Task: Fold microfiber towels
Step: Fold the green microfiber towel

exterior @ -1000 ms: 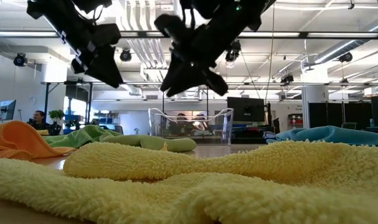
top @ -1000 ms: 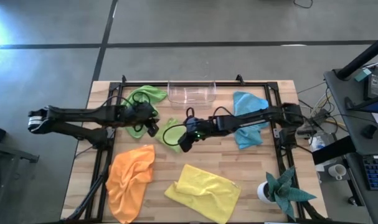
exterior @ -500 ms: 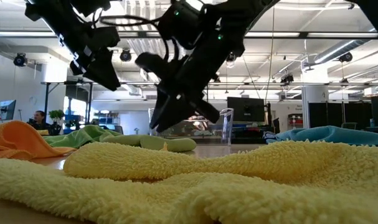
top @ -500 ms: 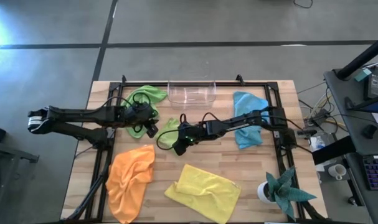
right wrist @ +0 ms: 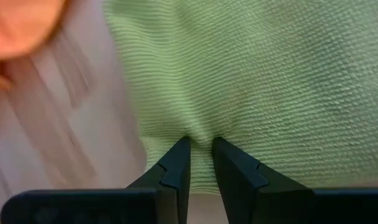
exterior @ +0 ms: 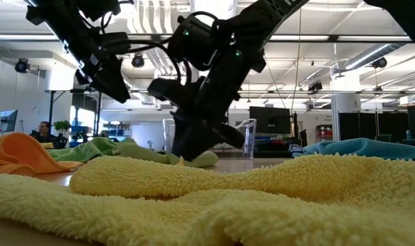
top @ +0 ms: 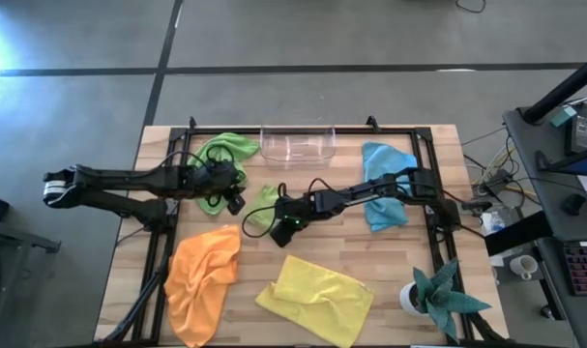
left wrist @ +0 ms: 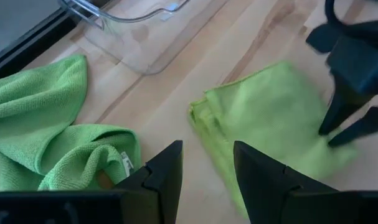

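Green microfiber towel point(top: 265, 201) is lying flat under the right claw point(top: 280, 230), whose fingers are pressing its edge against the worktop point(top: 390, 271). The right claw has just come down onto the cloth; the left claw point(top: 237, 200) is hanging apart just beside it.

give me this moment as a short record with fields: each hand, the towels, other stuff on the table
right hand: down on the small lime green towel at mid-table, fingertips pressed into the cloth with a narrow gap
left hand: open, holding nothing, above the table between the two green towels
other lime green towel: crumpled near the far edge
orange towel: rumpled, near left corner
yellow towel: near edge, centre
light blue towel: right side
clear bin: far edge
plant: near right corner
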